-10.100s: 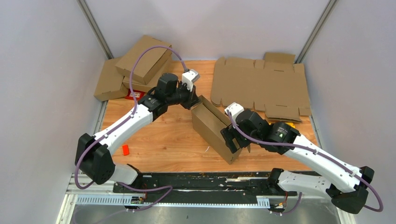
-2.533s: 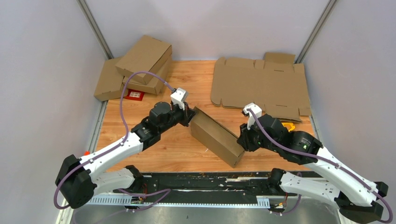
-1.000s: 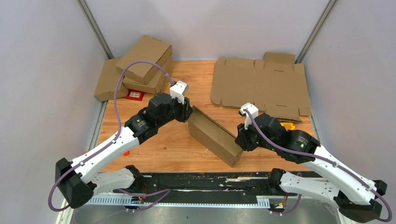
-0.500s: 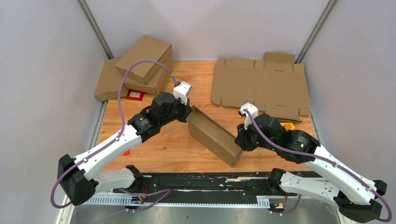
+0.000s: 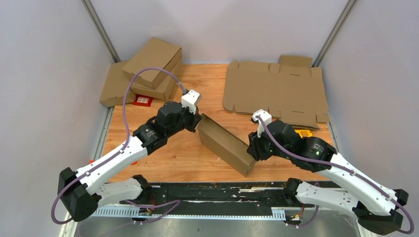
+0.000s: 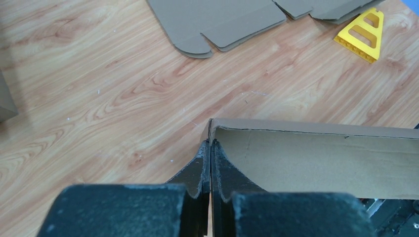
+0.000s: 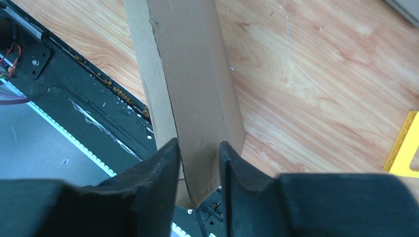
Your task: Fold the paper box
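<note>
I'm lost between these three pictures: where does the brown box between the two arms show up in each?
Top view: box in the centre, lying diagonally.
Left wrist: box at lower right, reaching the right edge.
Right wrist: box at top centre, running downward.
Shared landmark: yellow triangle, seen in all three.

Bare tabletop point(image 5: 188, 158) left of paper box point(image 5: 225, 145)

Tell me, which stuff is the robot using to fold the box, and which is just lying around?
For the job: paper box, pinched by the left gripper, the right gripper open around its edge.

Just lying about: flat cardboard blanks, stacked boxes, yellow triangle, red card.
</note>
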Motion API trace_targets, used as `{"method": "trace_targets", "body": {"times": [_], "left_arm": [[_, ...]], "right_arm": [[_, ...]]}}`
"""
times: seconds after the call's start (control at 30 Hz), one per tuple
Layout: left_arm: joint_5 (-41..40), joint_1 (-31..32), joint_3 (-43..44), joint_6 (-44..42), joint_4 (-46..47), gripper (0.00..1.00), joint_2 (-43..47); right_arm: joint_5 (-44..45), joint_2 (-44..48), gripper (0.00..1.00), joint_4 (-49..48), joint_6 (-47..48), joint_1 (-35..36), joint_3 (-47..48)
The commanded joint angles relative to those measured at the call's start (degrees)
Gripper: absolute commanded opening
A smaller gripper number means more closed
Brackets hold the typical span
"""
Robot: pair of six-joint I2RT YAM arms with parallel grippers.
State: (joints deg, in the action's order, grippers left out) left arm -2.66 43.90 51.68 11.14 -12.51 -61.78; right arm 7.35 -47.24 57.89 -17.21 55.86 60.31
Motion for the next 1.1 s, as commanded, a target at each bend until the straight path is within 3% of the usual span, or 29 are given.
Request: {"method": "trace_targets", "body": {"times": [0.0,0.23,0.53,0.63,0.7,0.8,0.9,1.07], "left_arm": [[-0.01,0.23,-3.63,-0.52,-3.01,0.0,0.9],[0.67,0.22,-8.3,0.47,0.26,0.0,1.58],[1.12,0.24,-7.46,-0.81,-0.43,0.0,1.59],[1.42,0.22,-8.25,-0.41,0.05,0.0,1.79],[1.36,0.22,-8.52,0.08,0.29,0.01,1.92],[0.7,0.22,-7.81,1.27,-0.38,0.26,2.42],[-0.37,0.22,-6.34,2.53,-2.16,0.41,3.13],[-1.7,0.22,-2.34,4.07,-6.58,0.52,5.5]], "right_arm": [[0.08,-0.99,0.43,0.95,0.66,0.22,0.28],[-0.44,-2.51,0.62,-0.76,1.37,0.3,3.51],[0.9,-6.17,0.7,-1.34,4.36,0.26,9.87],[0.73,-6.96,0.64,-3.39,4.18,0.28,10.89],[0.46,-7.45,0.51,-4.7,3.86,0.3,11.14],[-0.58,-8.32,0.39,-5.28,3.57,0.21,10.29],[-1.49,-8.44,0.33,-5.34,3.16,0.18,7.32],[-2.42,-6.6,0.26,-5.8,2.47,0.23,2.2]]}}
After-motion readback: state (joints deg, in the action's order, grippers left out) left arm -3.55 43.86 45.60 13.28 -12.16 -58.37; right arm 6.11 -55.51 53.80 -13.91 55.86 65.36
